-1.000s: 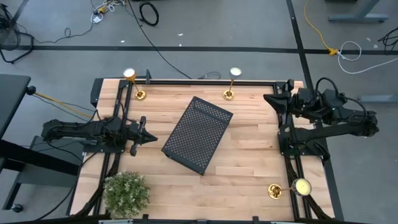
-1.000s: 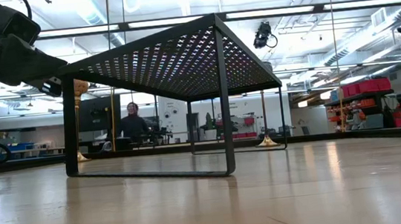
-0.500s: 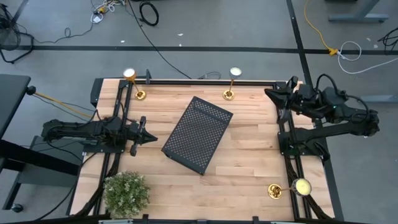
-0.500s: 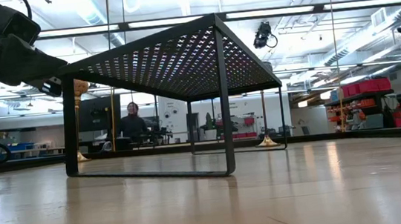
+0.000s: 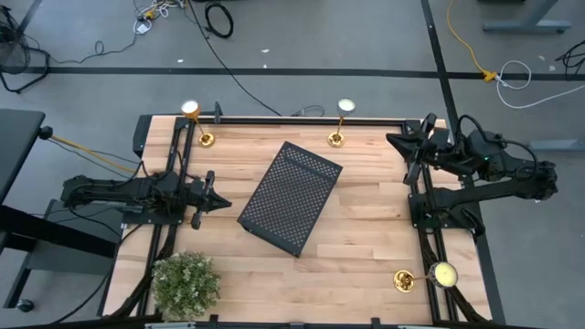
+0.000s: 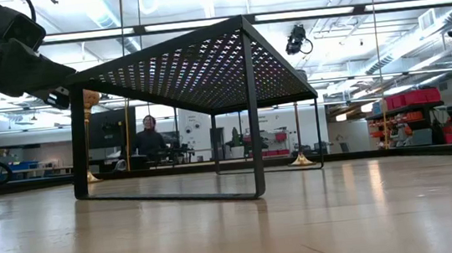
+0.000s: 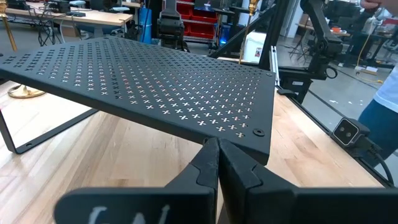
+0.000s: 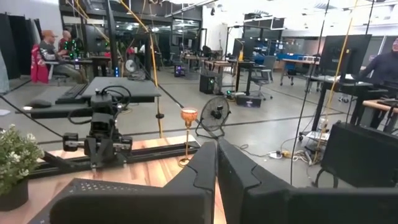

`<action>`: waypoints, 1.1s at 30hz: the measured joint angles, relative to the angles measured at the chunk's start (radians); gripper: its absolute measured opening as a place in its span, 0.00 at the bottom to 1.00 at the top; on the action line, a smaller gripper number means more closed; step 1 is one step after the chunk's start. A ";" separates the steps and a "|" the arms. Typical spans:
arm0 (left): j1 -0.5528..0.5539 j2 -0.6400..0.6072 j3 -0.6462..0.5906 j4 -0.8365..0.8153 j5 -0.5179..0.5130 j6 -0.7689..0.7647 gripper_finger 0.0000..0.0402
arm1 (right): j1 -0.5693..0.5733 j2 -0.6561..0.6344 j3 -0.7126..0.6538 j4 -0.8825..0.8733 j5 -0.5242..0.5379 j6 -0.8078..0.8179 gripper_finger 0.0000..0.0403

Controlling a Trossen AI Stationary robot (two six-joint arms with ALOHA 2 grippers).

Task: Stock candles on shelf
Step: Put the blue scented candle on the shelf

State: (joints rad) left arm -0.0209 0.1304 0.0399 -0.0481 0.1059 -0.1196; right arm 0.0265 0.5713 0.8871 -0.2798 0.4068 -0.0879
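Nothing stocked yet, by my read. The table [image 5: 366, 238] has the shelf [image 5: 291, 196] sitting mid-table, skewed, and its mesh top is bare in the high and left wrist views. All three candles are on the wood, well apart from the shelf: candle A [image 5: 198, 125] at the far left corner, candle B [image 5: 340, 122] at the far edge right of centre, candle C [image 5: 422, 277] at the near right corner, beside the right rail. So you have three picks and three places left.

The plant [image 5: 186, 284] sits at the near left corner, clear of the work.

The left gripper [image 5: 219, 200] is just off the shelf's left edge, level with the shelf top, fingers pressed together and holding nothing; its wrist view shows the tips meeting in front of the shelf corner. The right gripper [image 5: 397, 142] is up at the far right, near the rail, fingers together too, empty. Its wrist view looks across the table toward a candle at the far side.

Change against the earlier frames: the right arm has turned its gripper slightly, nearly in place. The left arm, shelf, candles and plant haven't moved. A person sits in the room behind, unchanged.
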 joint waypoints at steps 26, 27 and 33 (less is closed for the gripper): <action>0.000 0.000 0.000 0.000 0.000 0.000 0.03 | 0.000 0.011 0.000 -0.057 -0.004 0.001 0.04; 0.000 0.000 0.000 0.000 0.000 0.000 0.03 | 0.000 0.011 0.000 -0.064 -0.004 0.001 0.04; 0.000 0.000 0.000 0.000 0.000 0.000 0.04 | -0.032 0.012 0.000 -0.126 -0.006 0.043 0.04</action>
State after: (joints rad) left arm -0.0211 0.1306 0.0399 -0.0482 0.1059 -0.1196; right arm -0.0054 0.5835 0.8875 -0.4061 0.4010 -0.0453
